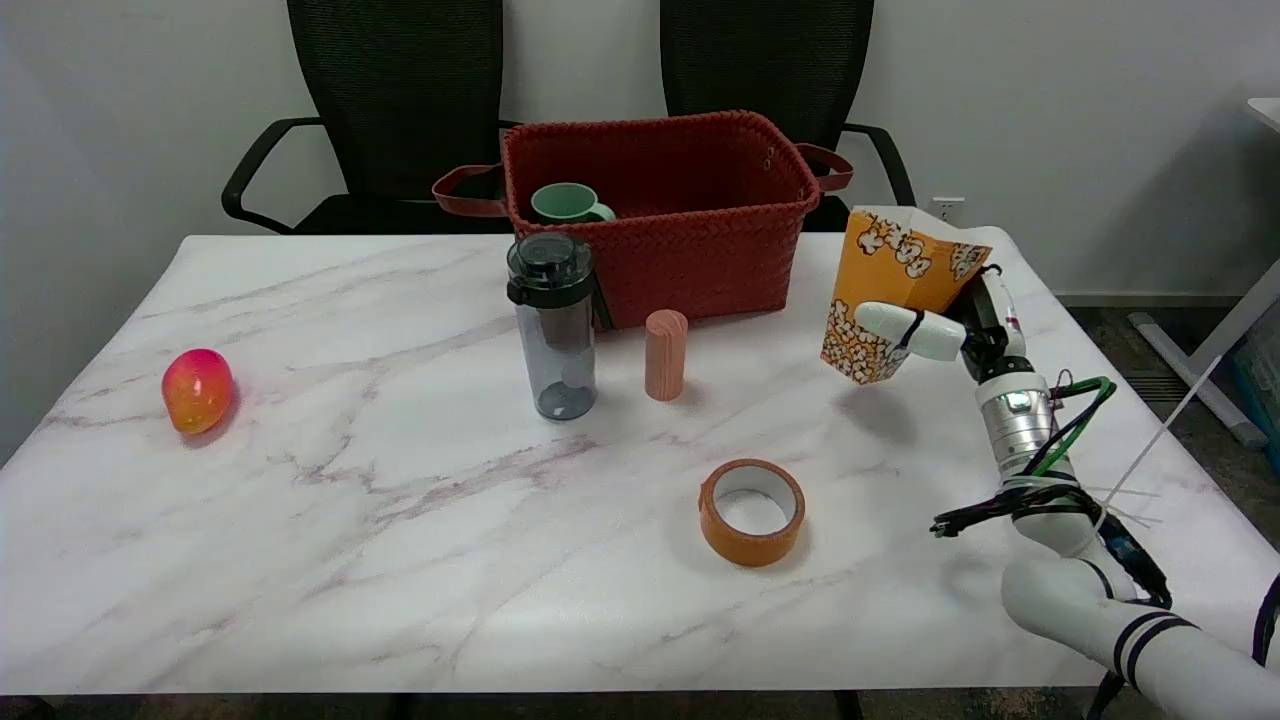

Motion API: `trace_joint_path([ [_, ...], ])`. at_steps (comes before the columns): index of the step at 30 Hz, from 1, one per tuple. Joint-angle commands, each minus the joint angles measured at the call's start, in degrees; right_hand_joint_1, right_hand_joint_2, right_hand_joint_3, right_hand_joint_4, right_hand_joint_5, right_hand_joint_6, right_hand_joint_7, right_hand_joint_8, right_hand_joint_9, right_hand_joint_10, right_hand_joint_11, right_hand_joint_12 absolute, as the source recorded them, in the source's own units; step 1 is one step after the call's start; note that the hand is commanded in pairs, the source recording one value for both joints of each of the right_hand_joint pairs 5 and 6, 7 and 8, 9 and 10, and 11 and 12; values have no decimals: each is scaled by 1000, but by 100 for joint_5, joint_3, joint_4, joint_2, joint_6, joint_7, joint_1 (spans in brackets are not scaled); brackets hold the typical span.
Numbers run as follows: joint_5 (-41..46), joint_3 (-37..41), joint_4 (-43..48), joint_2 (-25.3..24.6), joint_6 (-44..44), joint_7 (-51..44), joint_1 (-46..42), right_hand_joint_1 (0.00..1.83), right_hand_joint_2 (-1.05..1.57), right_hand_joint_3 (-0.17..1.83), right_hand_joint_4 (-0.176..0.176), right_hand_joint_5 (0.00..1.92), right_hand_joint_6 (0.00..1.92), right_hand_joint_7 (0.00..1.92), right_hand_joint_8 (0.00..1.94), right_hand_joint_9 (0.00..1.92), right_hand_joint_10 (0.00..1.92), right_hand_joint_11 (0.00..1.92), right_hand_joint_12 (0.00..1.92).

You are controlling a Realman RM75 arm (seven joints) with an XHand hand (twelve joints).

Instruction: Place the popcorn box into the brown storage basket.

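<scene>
The right hand (945, 325) holds the popcorn box (893, 295) in the air, off the table (300, 500); one white finger (905, 330) lies across the front face of the box and the rest of the hand is behind it, so the box is pinched between them; how the hidden fingers lie I cannot tell. The box is tilted, its open top leaning up and to the right, its narrow bottom pointing down toward the table; a shadow lies on the table below it. The basket (700, 240) is the landmark here: the box hangs just beside the basket's right end, outside the rim, with its top somewhat below the top edge. So the coming move, in my judgement, must carry the box up and to the left, over the right rim; inside the basket, at its left end, there is a green mug (568, 203), and the right part looks free.
</scene>
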Motion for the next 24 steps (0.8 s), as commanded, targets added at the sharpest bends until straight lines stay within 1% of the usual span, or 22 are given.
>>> trace_joint_path([
  [1,-208,62,195,254,105,13,221,1027,435,-175,0,422,422,854,854,865,865,1310,1310],
  [11,-515,87,140,342,19,13,623,1024,427,-175,0,423,423,846,846,850,850,1281,1281],
  [24,-799,39,132,399,-359,21,1302,1011,429,-175,0,425,425,851,851,841,841,1231,1231],
])
